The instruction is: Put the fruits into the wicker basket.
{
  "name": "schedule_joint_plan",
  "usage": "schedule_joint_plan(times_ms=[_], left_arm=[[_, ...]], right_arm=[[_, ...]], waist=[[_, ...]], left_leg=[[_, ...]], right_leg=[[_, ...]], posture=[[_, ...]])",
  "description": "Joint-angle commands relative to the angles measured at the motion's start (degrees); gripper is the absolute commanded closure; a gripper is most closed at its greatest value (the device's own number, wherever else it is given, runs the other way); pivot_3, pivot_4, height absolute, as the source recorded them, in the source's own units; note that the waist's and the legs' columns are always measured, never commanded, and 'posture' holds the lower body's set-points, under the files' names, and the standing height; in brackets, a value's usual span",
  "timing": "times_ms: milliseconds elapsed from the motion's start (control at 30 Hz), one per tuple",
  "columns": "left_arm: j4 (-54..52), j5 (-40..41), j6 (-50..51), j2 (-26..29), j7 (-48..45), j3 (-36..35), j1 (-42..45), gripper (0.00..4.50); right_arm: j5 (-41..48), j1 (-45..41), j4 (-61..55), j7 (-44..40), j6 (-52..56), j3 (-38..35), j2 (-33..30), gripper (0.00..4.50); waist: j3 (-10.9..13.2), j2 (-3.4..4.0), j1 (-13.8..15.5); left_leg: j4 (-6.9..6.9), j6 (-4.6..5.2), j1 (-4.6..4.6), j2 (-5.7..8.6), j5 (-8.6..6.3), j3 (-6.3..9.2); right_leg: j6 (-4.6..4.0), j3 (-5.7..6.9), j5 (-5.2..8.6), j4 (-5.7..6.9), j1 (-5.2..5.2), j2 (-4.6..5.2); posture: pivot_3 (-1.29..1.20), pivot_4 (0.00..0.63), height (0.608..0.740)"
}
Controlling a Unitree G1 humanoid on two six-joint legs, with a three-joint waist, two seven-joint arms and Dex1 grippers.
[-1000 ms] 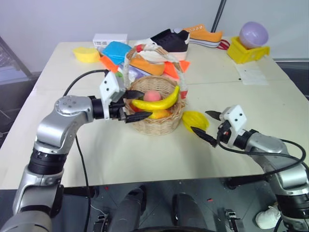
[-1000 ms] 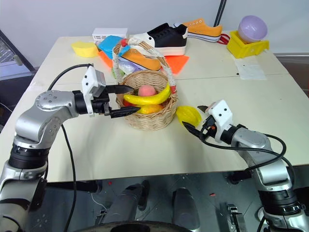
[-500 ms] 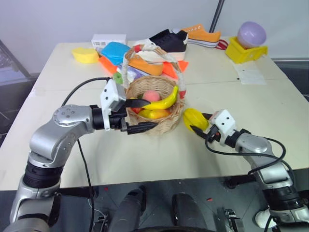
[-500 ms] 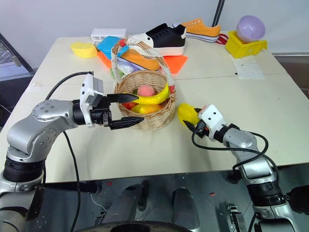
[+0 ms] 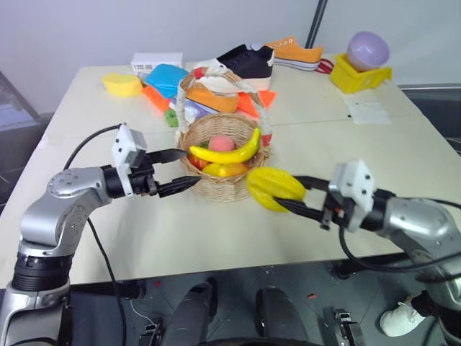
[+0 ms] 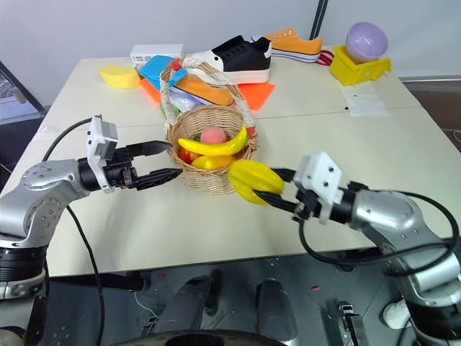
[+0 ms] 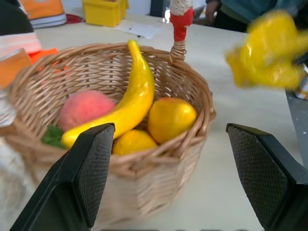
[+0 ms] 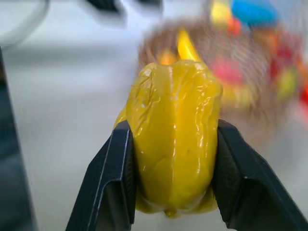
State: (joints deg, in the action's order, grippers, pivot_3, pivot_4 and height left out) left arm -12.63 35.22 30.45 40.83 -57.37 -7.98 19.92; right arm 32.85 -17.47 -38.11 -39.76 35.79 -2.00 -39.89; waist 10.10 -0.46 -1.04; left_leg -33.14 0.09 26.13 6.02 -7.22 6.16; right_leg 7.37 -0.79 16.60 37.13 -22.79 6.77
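Observation:
The wicker basket (image 5: 216, 190) stands mid-table with its wrapped handle arching over it. A yellow banana (image 5: 223, 153) lies across a pink peach and orange round fruits inside it, and the left wrist view looks in at the banana (image 7: 134, 96). My right gripper (image 5: 286, 192) is shut on the ridged yellow starfruit (image 5: 272, 187), held off the table just right of the basket; the fruit (image 8: 173, 144) sits squeezed between both pads. My left gripper (image 5: 189, 167) hangs open and empty just left of the basket, pointing at its wall (image 7: 192, 144).
Behind the basket lie an orange shoe (image 5: 214, 98), a black shoe (image 5: 248, 61) and another orange shoe (image 5: 292, 50). A yellow box with a purple bowl (image 5: 360, 72) stands far right, near a paper sheet (image 5: 367, 108). A yellow dish (image 5: 122, 85) sits far left.
My right gripper has shut on the starfruit and lifted it off the table, up and left toward the basket. My left gripper has drawn back left from the basket, still open.

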Motion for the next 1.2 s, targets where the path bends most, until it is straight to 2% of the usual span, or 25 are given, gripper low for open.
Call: schedule_joint_plan(times_ms=[33,167,300,433,500,600,700,800,967,1100,1200], left_arm=[[-0.21,-0.11,-2.24,0.42,-0.07,-2.2,-0.27,0.51],[-1.83,0.42,-2.15,-0.04,1.0,-2.44,-1.56,0.51],[-3.67,0.8,-1.7,-0.58,2.22,-2.38,-2.42,0.51],[-5.7,1.84,-0.71,-1.13,3.46,-2.28,-3.12,0.51],[-6.36,2.4,-0.29,-1.43,3.75,-2.27,-3.24,0.51],[-6.53,2.87,0.03,-1.69,3.92,-2.17,-3.28,0.51],[-6.31,2.97,0.01,-1.69,3.84,-1.95,-3.27,0.51],[-6.12,3.39,-0.01,-2.15,3.96,-1.87,-2.8,0.51],[-5.81,3.63,-0.1,-3.91,4.44,-0.86,-1.73,0.51],[-5.31,2.66,-0.58,-4.73,4.41,0.58,-0.9,0.51],[-5.55,2.59,-0.86,-5.3,4.9,0.6,-0.58,0.51]], right_arm=[[-5.32,-9.26,3.89,8.49,3.56,7.99,6.97,2.78],[-12.6,-17.54,12.92,14.72,4.66,15.8,15.76,2.78],[-17.11,-20.42,17.3,16.05,3.24,18.67,19.28,2.78],[-17.95,-20.53,15.98,15.25,1.88,18.2,20.25,1.13],[-18.25,-19.17,12.31,13.31,-0.33,17.52,18.29,0.21],[-15.91,-15.69,6.03,10.21,-1.34,14.2,15.16,0.21],[-8.4,-9.1,-2.07,7.22,1.67,7.2,12.22,0.21],[-2.9,-2.7,-5.53,6.38,4.5,1.09,10.05,0.21],[-4.92,-0.57,0.02,12.09,4.3,-3.58,11.04,0.21],[-9.91,-4.98,9.95,15.82,0.58,-1.26,14.03,0.21],[-11.01,-7.84,16.25,14.81,-2.26,0.59,16.35,0.21]], waist=[[-0.01,-0.02,0.3],[-0.03,-0.05,0.45],[-0.03,-0.04,0.48],[-0.03,-0.04,0.24],[-0.02,-0.04,0.22],[-0.02,-0.04,0.41],[-0.03,-0.04,0.54],[-0.03,-0.04,0.46],[-0.04,-0.03,0.1],[-0.04,-0.03,0.21],[-0.03,-0.02,0.24]], left_leg=[[0.01,0.0,0.01,0.0,0.0,0.0],[0.02,-0.01,0.22,0.08,0.03,0.02],[0.1,0.07,0.26,0.15,0.13,0.01],[0.1,0.04,0.22,0.14,0.12,0.0],[0.09,-0.03,0.17,0.13,0.08,0.0],[0.08,-0.07,0.17,0.08,0.08,0.02],[0.07,-0.07,0.17,0.08,0.08,0.06],[0.07,-0.07,0.16,0.09,0.07,0.06],[0.07,-0.07,0.15,0.08,0.07,0.04],[0.07,-0.07,0.14,0.07,0.08,0.04],[0.06,0.03,0.15,0.07,0.16,0.01]], right_leg=[[0.0,0.0,0.0,-0.03,-0.19,0.0],[0.03,0.02,-0.02,-0.04,-0.46,0.0],[0.26,0.02,-0.15,0.02,-0.55,-0.06],[0.27,0.03,-0.15,0.1,-0.55,-0.14],[0.26,0.02,-0.16,0.18,-0.56,-0.19],[0.25,0.02,-0.16,0.25,-0.58,-0.24],[0.25,0.02,-0.15,0.22,-0.54,-0.22],[0.09,0.01,-0.06,0.2,-0.48,-0.08],[0.03,-0.07,-0.04,0.22,-0.37,-0.12],[0.03,-0.07,-0.04,0.22,-0.42,-0.15],[0.05,-0.08,-0.05,0.21,-0.41,-0.17]], posture=[[0.0,0.15,0.74],[0.0,0.15,0.74],[0.0,0.15,0.74],[0.0,0.15,0.74],[0.0,0.15,0.74],[0.0,0.15,0.74],[0.0,0.15,0.74],[0.0,0.15,0.74],[0.0,0.15,0.74],[0.0,0.15,0.74],[0.0,0.15,0.74]])
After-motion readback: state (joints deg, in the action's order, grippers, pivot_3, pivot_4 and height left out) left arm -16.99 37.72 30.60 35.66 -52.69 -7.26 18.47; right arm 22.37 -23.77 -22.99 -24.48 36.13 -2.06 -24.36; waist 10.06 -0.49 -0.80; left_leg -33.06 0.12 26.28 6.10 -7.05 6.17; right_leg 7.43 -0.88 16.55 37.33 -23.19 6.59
